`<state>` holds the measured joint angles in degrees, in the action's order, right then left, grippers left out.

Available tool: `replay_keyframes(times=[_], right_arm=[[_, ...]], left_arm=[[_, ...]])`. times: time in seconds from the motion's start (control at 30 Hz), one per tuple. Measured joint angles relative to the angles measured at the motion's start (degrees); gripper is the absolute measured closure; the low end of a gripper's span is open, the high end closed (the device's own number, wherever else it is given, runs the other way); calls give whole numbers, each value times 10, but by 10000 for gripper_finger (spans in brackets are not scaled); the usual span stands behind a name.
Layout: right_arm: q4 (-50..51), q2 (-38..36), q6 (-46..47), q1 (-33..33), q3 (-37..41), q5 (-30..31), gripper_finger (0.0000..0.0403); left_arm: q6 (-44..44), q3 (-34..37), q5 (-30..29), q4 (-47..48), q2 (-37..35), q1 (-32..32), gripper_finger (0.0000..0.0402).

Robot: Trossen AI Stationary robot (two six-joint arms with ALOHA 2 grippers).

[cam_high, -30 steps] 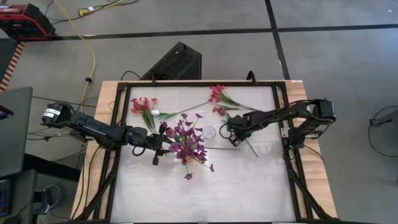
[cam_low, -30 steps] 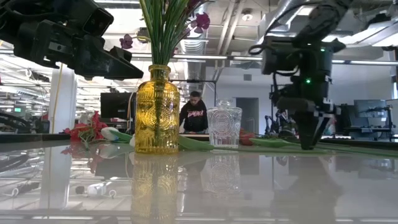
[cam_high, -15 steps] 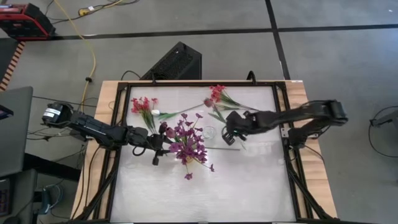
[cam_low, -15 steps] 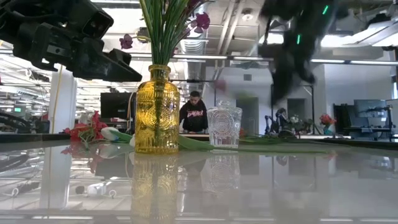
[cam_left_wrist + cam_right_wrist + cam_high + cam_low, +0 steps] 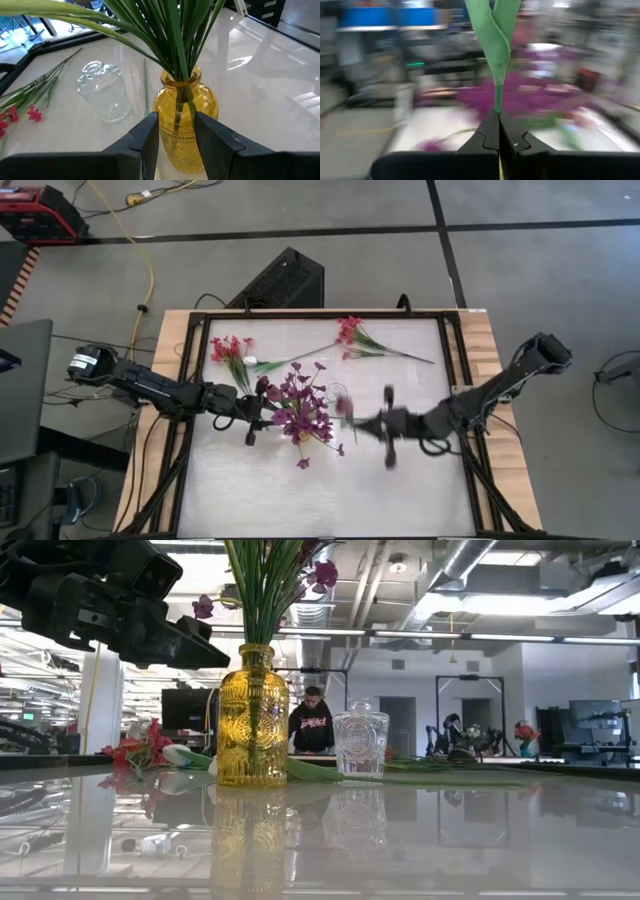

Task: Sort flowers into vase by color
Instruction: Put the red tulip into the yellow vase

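Observation:
The yellow glass vase (image 5: 252, 720) stands on the table and holds purple-magenta flowers (image 5: 300, 405). A clear glass vase (image 5: 360, 743) stands to its right. My left gripper (image 5: 176, 135) is open and hovers beside the yellow vase (image 5: 185, 120), above table height, without touching it. My right gripper (image 5: 498, 120) is in the air over the table's right half (image 5: 365, 420), shut on a green flower stem. It is out of the low view. Lying flat on the far part of the table are two red-pink sprigs (image 5: 232, 350), (image 5: 352, 332) and a white bud (image 5: 250, 362). My right gripper pinches the thin green stem (image 5: 497, 102) between its two shut fingers, just below the long green leaves (image 5: 492, 30). The flower is lifted clear of the table and stands out beyond the fingertips. A blurred reddish bloom (image 5: 345, 408) shows past the gripper, toward the vases.
A raised black frame (image 5: 455, 380) runs around the white table top. In the high view a dark box (image 5: 285, 280) and a yellow cable (image 5: 150, 270) lie on the floor past the far edge. A person (image 5: 312, 725) sits in the room behind the table.
My right gripper was pointing down onto a stem lying right of the clear vase. It has lifted that flower off the table, risen out of the low view, swung toward the near edge and turned toward the vases. The left arm has kept still.

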<state>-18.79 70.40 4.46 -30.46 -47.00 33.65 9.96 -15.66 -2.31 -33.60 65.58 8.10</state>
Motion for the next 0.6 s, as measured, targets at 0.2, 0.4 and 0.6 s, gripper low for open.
replay_keyframes(times=[0.2,0.4,0.6], right_arm=[[-100,90,-68,-49,0,-115,385],[-274,217,-184,-20,0,-114,386],[-439,275,-300,45,0,-192,386]], left_arm=[[0,0,0,-6,0,0,288],[1,0,0,-6,0,0,288],[-2,0,0,-6,0,0,288]])
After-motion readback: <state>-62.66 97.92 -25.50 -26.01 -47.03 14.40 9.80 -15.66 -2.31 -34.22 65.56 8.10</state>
